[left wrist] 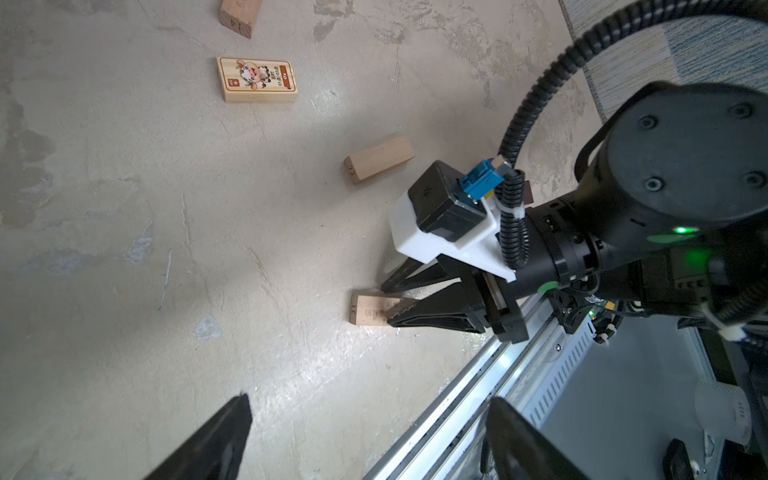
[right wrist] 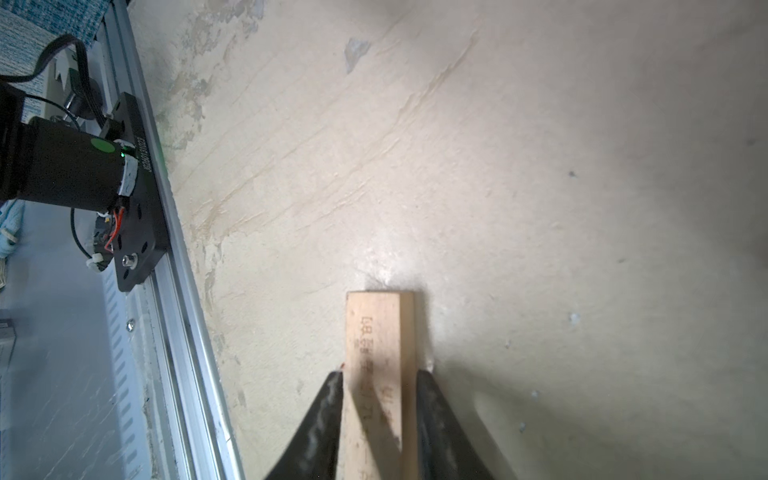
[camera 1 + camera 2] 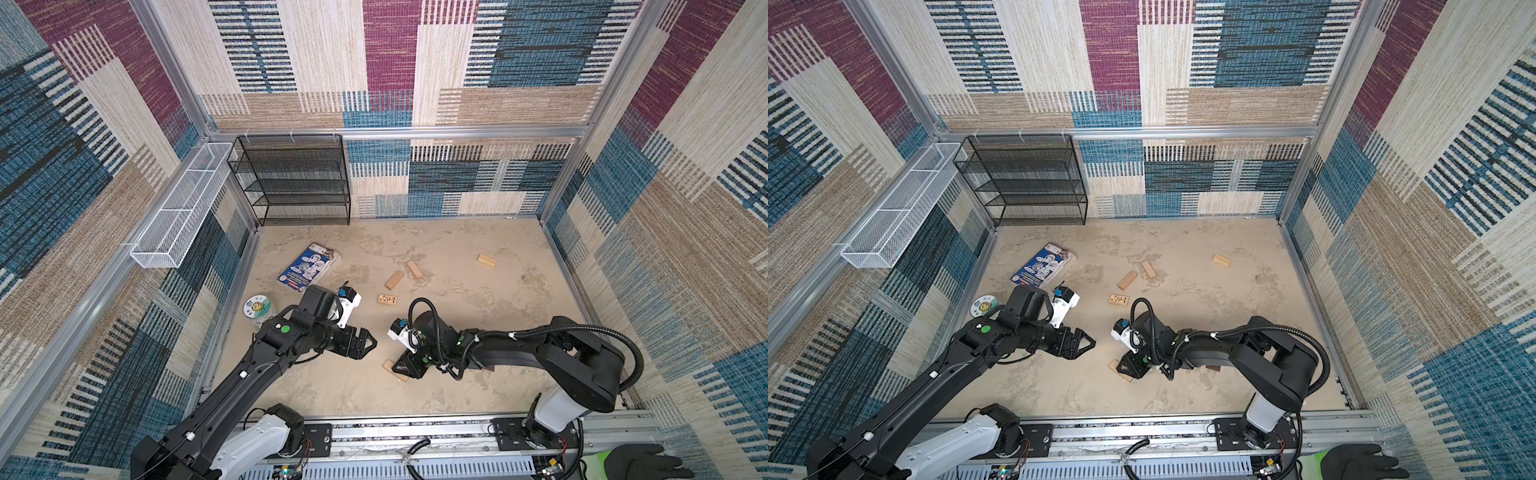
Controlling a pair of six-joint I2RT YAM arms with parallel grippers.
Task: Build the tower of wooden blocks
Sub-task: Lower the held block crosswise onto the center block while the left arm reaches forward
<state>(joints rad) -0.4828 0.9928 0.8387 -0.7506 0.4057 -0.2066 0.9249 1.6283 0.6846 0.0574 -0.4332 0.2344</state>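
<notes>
A pale wood block lies on the floor between the fingers of my right gripper. Its jaws stand close along both long sides, slightly apart from the wood, so the gripper is open. The same block and the right gripper show in the left wrist view. My left gripper hovers to the left of them, wide open and empty. Loose wood blocks lie farther back: two bars, one far right, and a printed one. Another bar lies behind the right wrist. No tower shows.
A blue printed packet and a round labelled jar lie at the left. A black mesh rack stands at the back left, with a white wire basket on the left wall. A dark-brown piece peeks from under the right arm. A gloved hand rests outside the front rail.
</notes>
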